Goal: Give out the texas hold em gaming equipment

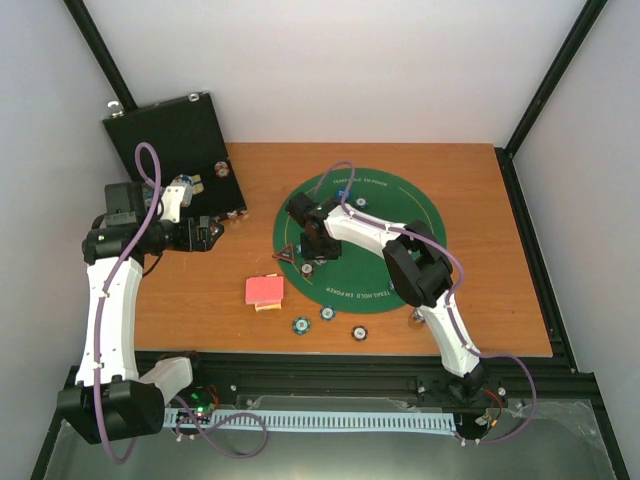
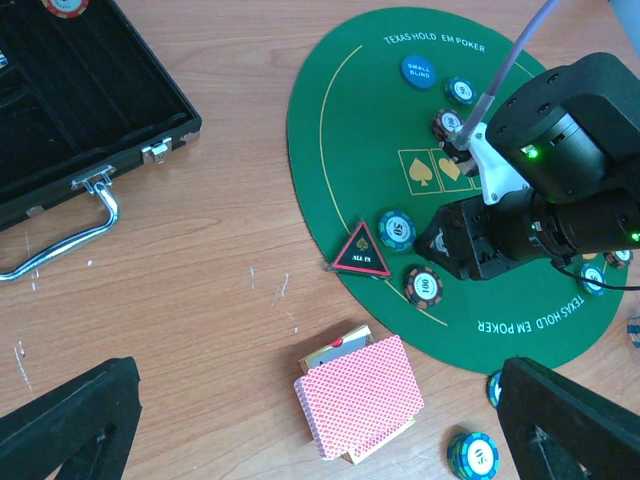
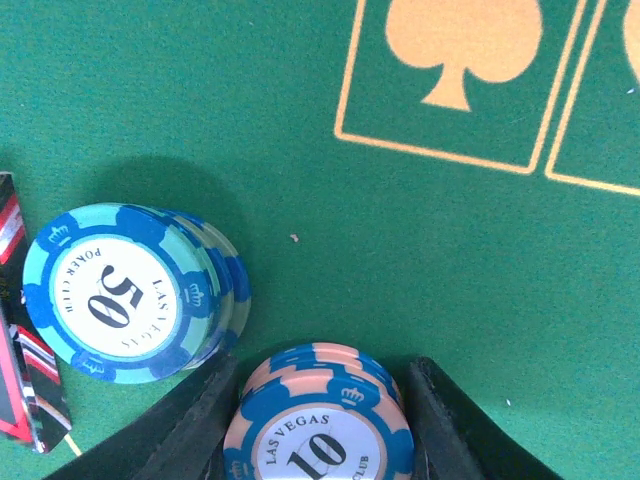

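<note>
Overhead, the right gripper point(image 1: 308, 250) is down on the green mat point(image 1: 400, 190) beside the dark triangular button point(image 1: 288, 253). The left gripper point(image 1: 207, 233) hangs by the open black case point(image 1: 160, 135), well apart from the mat. Red-backed cards point(image 1: 264, 290) lie on the table point(image 1: 480, 300) between the arms, and two teal chips point(image 1: 327, 313) and a black one sit just off the mat's near edge.

From the left wrist, that gripper's fingers point(image 2: 70, 420) are spread wide and hold nothing, and the cards lie straight ahead between them. The case shows one chip point(image 2: 65, 6) at its far rim. The mat carries a blue button point(image 2: 419, 70) and several chips.

From the right wrist, the pink chip stack point(image 3: 320, 435) stands upright between the half-closed jaws with both pads point(image 3: 195, 420) against its rim. I read it as gripped, though resting on the felt. The teal 50 stack point(image 3: 130, 295) is just beside it on the left, not touching. Being round, the pink stack has no long axis, so a straight lift by the right arm looks the clean way out
</note>
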Controlling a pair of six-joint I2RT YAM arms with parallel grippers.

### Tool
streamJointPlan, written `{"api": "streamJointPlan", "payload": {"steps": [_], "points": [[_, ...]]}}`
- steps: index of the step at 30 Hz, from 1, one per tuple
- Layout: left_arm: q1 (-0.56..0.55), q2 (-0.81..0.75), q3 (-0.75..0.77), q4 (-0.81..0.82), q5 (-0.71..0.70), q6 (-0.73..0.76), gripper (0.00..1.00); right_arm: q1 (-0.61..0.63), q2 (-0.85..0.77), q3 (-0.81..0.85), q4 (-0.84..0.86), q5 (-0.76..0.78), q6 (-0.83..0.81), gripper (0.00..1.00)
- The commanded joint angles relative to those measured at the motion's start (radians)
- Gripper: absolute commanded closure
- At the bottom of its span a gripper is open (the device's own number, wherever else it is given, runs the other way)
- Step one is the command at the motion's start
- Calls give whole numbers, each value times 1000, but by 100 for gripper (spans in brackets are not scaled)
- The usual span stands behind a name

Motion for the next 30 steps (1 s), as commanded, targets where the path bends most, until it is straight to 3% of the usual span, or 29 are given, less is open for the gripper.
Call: {"api": "streamJointPlan", "payload": {"steps": [1, 12, 15, 19, 23, 30], "points": [[5, -9, 5, 10, 3, 18, 0, 8, -26, -19, -5, 10, 13, 83], [7, -4, 2, 12, 5, 18, 0, 9, -48, -88, 32, -12, 19, 80], [6, -4, -3, 14, 3, 16, 0, 9, -52, -89, 30, -10, 14, 74], [6, -6, -6, 15, 0, 17, 0, 7, -72, -91, 26, 2, 10, 52], [7, -5, -4, 14, -1, 17, 0, 0, -118, -105, 16, 20, 8, 41], [6, -12, -3, 8, -1, 22, 0, -26, -287, -213, 16, 56, 5, 37]]}}
